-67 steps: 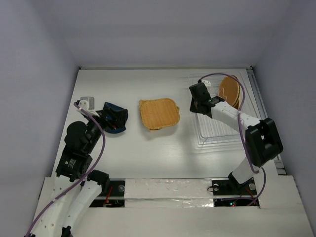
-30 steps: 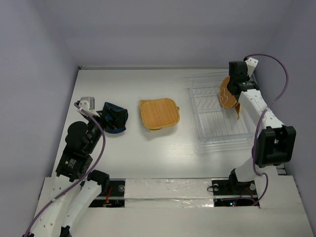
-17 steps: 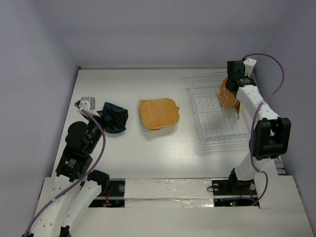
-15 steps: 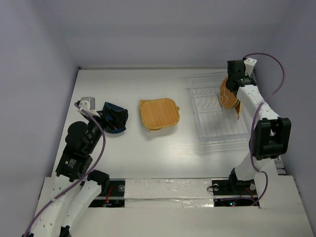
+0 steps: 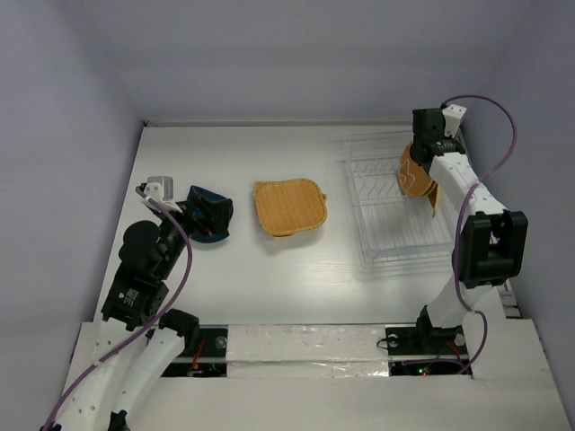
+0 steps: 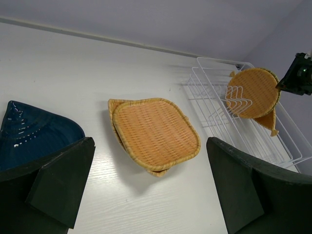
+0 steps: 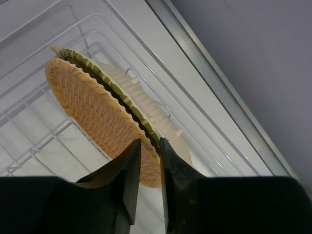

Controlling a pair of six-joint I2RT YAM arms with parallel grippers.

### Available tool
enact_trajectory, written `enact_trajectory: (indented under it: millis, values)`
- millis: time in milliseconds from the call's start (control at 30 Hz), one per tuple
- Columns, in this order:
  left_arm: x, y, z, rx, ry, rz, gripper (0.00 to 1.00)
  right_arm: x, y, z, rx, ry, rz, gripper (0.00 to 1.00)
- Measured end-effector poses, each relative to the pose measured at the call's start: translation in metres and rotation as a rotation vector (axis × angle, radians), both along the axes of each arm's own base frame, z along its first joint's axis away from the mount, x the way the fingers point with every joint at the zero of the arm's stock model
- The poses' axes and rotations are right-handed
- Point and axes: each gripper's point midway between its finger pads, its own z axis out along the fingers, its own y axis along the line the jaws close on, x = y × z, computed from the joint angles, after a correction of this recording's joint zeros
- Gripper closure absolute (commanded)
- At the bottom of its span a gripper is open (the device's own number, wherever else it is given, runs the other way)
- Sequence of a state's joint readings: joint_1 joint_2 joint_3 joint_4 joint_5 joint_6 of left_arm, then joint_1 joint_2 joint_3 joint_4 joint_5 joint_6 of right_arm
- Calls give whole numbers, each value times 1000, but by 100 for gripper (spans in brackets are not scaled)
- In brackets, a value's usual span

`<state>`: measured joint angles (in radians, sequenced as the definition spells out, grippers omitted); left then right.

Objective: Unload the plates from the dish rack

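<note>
Nothing readable anywhere, no labels, brands or numbers. Closest thing is a few white flecks on the dark blue plate (left wrist view), too small to read as lettering.

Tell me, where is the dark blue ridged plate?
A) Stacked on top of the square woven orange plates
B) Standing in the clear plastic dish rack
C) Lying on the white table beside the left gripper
C: the dark blue ridged plate lies flat on the white table beside the open left gripper, apart from the square woven orange plates and the clear plastic dish rack.
</note>
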<state>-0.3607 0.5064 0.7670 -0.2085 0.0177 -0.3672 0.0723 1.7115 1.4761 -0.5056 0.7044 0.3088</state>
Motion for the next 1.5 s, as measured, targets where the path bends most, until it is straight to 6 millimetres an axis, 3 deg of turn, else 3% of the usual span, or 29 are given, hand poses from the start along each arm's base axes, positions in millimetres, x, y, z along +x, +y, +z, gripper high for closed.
enact_trajectory:
  millis: [200,367,600,867,1200,1500]
  values:
    - [0,0,0,0,0,0,1,0,0,-2,-1,7,1,95]
    - [-1,0,1,-2,-6,0,1,1,0,-4,-1,11,1,95]
    - [-3,1,3,-5,-13,0,1,1,1,-4,1,9,1,73]
    - [-3,1,3,-5,-13,0,1,3,14,-6,61,-28,70,75]
    - [-3,1,3,-5,-13,0,1,-4,68,13,284,-158,349,77]
    - [-3,1,4,-6,-15,0,1,-8,69,20,282,-175,349,72]
